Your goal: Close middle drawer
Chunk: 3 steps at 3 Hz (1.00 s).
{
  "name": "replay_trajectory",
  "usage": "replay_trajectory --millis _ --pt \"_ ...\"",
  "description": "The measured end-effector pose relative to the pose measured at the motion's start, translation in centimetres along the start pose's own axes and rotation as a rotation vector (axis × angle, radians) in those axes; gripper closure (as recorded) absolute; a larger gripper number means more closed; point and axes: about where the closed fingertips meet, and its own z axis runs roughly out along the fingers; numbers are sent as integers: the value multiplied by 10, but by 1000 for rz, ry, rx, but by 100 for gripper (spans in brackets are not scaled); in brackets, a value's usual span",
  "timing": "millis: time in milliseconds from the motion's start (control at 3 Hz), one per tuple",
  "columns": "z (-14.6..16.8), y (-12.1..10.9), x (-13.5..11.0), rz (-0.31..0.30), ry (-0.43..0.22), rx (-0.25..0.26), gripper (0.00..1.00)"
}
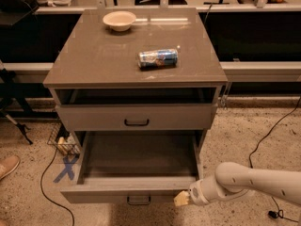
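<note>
middle drawer (136, 157) is pulled well out toward 6 o'clock, front running 9–3. pincer (182, 199) sits low at the front's right end, touching or just beside it, front at its 9 o'clock; grip state can't tell. closing push should go toward 12. bench (94, 65) carries bowl (119, 20) and can (158, 58); cable (263, 140) on the floor at 3
</note>
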Motion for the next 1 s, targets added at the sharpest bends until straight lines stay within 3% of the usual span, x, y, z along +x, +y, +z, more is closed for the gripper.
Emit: replay_trajectory --millis 333,1000 --pt "4 -6 -15 31 -43 22 100" --pt "8 -9 -24 27 -58 24 100"
